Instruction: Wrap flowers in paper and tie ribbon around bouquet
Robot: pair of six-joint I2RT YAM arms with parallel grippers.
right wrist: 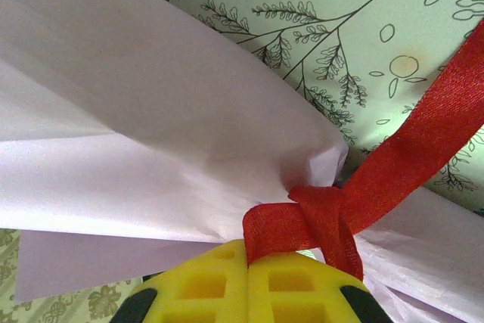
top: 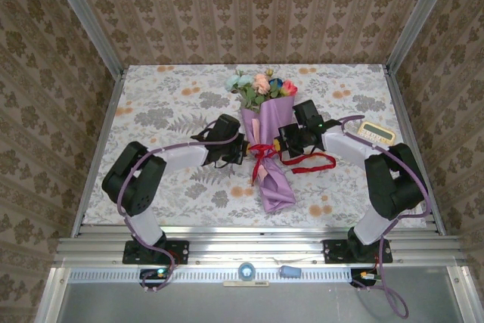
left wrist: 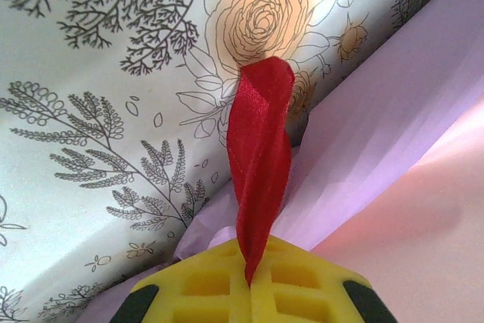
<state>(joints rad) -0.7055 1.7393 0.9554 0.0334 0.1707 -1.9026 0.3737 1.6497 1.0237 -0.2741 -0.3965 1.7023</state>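
Yellow, waffle-moulded pads [left wrist: 204, 285] of the left jaws are pressed together, and a twisted strand of the red ribbon [left wrist: 259, 156] is pinched in the seam between them. The strand rises from that seam across the edge of the paper [left wrist: 393, 111], whose lilac face lies just beside it, with the pink side below and to the right. Past the paper comes the tablecloth [left wrist: 91, 111], printed with ferns and roses. The right jaws are closed too, their yellow pads [right wrist: 197, 285] gripping the ribbon right at its knot [right wrist: 325, 209], where the band cinches the creased lilac sheet. From the knot one flat length runs up and to the right over the cloth. From above, the two jaws meet the bouquet [top: 274, 175] at its waist, one from each side. It lies in the middle of the surface [top: 166, 111] between the arms. Its flowers [top: 261, 85], pink, pale blue, red and blue among green leaves, point to the far edge, and its folded tip points to the near edge, leaning slightly right. Red tails hang from the knot down the cone, and a loose loop lies on the cloth to the right, under the right arm. A beige calculator [top: 376, 134] sits well apart near the right edge.
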